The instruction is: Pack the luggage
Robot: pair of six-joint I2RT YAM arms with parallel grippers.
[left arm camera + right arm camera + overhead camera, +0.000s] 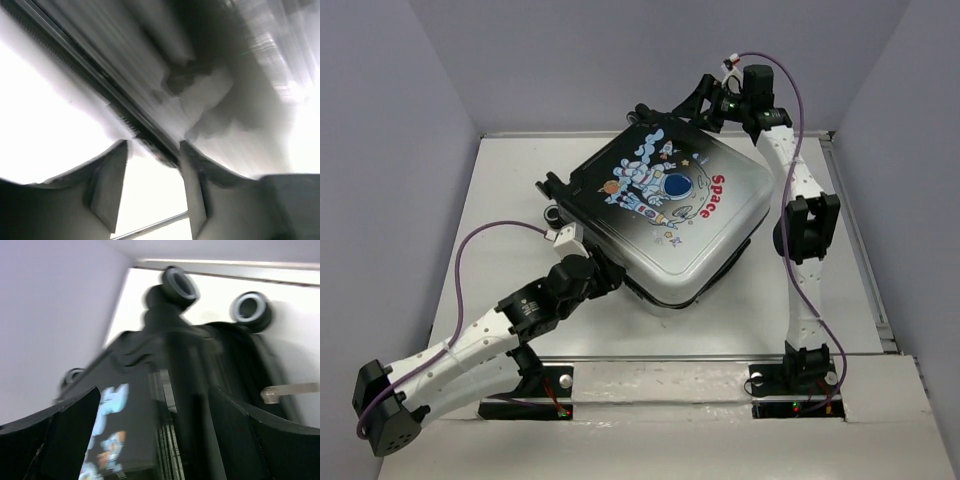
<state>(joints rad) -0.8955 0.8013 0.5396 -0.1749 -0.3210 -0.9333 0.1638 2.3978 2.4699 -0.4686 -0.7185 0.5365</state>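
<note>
The luggage (665, 215) lies flat in the middle of the table with its lid down, astronaut and red "Space" print facing up. My left gripper (610, 272) is at its near left corner. In the left wrist view this gripper (152, 147) is open, with bright table and a thin grey strip between the fingers and the blurred silver shell and zip edge (165, 65) just past the tips. My right gripper (695, 105) hovers at the far corner by the wheels. It (154, 390) stands wide open, with the suitcase's dark edge (130, 390) and two black wheels (180, 282) ahead of it.
The white table (520, 200) is boxed in by grey walls at the back and both sides. A metal rail (860, 250) runs along its right edge. Both arm bases sit on the near edge.
</note>
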